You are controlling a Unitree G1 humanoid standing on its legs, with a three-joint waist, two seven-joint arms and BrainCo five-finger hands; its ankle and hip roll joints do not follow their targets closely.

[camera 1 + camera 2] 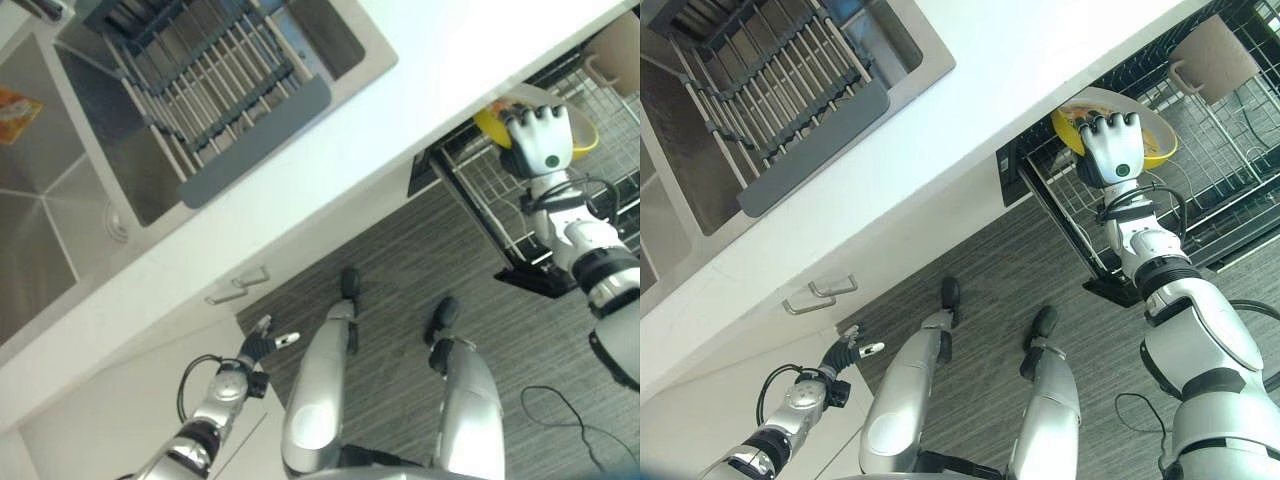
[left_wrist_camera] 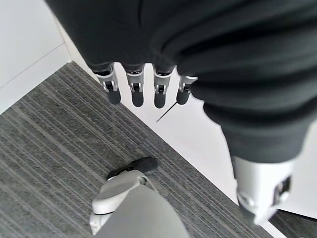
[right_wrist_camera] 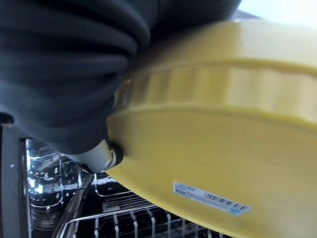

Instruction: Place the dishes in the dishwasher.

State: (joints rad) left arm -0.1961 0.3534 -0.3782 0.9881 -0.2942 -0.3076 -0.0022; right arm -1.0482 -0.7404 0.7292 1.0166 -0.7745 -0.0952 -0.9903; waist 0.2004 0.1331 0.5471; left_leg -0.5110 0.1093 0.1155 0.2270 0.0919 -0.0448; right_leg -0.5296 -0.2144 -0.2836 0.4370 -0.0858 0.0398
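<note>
Right hand [image 1: 1112, 148] grips yellow bowl [image 1: 1160, 143] over dishwasher rack [image 1: 1220, 190]; lower slowly, seat between tines before letting go.

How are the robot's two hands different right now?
The right hand is up over the pulled-out dishwasher rack, while the left hand hangs low beside the white cabinet. The right hand grips a yellow bowl; the left hand holds nothing. The left hand's fingers are straight and relaxed; the right hand's curl on the bowl. Both wear dark ribbed covers.
</note>
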